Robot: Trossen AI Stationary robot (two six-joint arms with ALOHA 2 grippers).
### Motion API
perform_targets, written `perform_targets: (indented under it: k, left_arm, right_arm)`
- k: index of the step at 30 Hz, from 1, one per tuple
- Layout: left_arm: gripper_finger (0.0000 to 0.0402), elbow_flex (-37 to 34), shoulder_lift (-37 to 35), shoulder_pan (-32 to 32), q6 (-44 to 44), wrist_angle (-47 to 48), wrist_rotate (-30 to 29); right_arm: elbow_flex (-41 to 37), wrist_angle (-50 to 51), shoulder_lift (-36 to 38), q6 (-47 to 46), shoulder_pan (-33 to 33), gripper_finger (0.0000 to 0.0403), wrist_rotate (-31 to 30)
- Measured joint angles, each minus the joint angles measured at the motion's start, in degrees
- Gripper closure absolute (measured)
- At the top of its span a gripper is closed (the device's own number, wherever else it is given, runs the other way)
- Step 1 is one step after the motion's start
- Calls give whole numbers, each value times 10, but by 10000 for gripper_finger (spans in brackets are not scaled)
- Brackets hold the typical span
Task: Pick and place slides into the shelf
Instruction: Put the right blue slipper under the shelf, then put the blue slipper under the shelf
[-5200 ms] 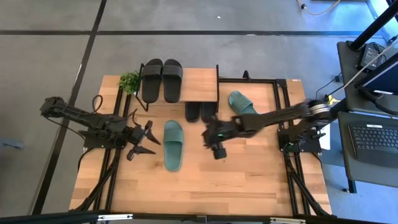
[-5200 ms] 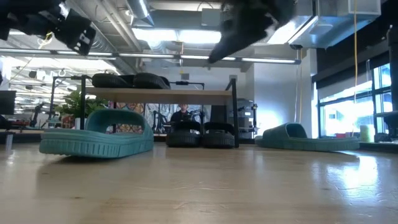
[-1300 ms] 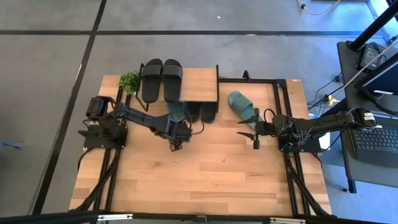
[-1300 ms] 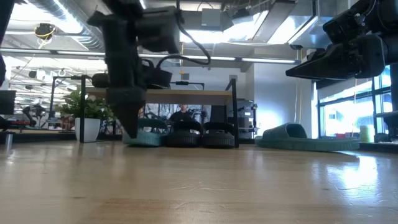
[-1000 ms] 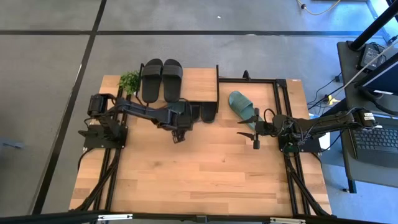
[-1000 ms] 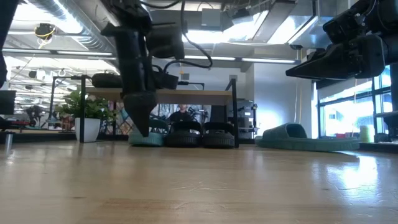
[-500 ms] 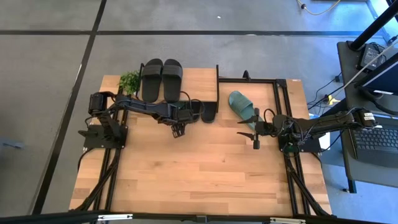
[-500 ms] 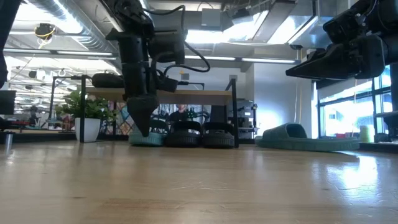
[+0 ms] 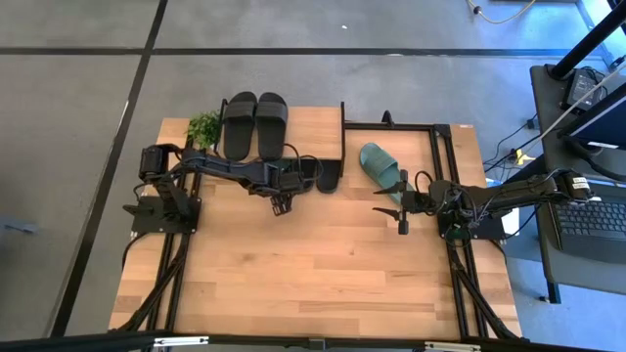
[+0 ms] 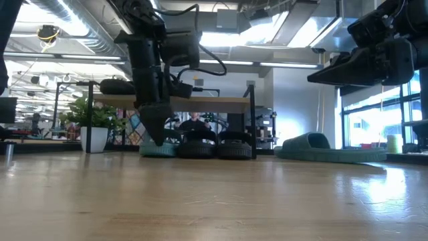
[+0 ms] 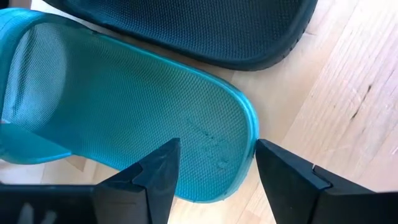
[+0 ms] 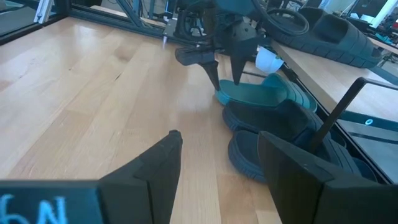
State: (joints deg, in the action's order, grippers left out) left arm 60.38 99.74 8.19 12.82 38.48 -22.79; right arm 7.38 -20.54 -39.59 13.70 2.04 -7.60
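One teal slide lies sole-down on the table with its strap end under the shelf, beside two black slides. My left gripper points steeply down at its heel end, open. Two more black slides rest on the shelf's top board. A second teal slide lies on the table right of the shelf. My right gripper waits open near that slide, above the table, with nothing between its fingers. My left gripper stands over the teal slide's heel end, coming from above and the near side. One finger is over the footbed, the other just beside the heel's rim. Whether either finger touches the slide cannot be told.
A small potted plant stands at the shelf's left end. Black metal frames run along the table's left and right sides. Bare wooden tabletop stretches toward the near edge.
My left gripper has gone a good way toward the shelf and come down low, and has then kept still over the teal slide's heel. Its fingers have stayed open.
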Motion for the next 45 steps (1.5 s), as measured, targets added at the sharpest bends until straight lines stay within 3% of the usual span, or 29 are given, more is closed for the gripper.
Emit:
perform_targets:
  k: [11, 21, 27, 32, 35, 45]
  left_arm:
    - [198, 19, -33, -36, 0, 40, 18]
    - [198, 10, -244, -107, -38, -37, 11]
    - [198, -78, -398, -120, -73, -127, 13]
    - [198, -175, -513, -121, -93, -199, 49]
    - [198, -224, -573, -127, -105, -227, 74]
    - [198, -392, -744, -139, -106, -302, 77]
  right_arm:
    - [0, 2, 0, 0, 0, 192, 0]
    - [0, -12, 2, 1, -3, 192, -11]
    - [0, -16, 2, 0, -4, 192, -12]
    - [0, -18, 1, -12, -4, 192, -56]
    - [0, -26, 2, -14, -4, 192, -83]
    - [0, -29, 1, -30, -4, 192, -85]
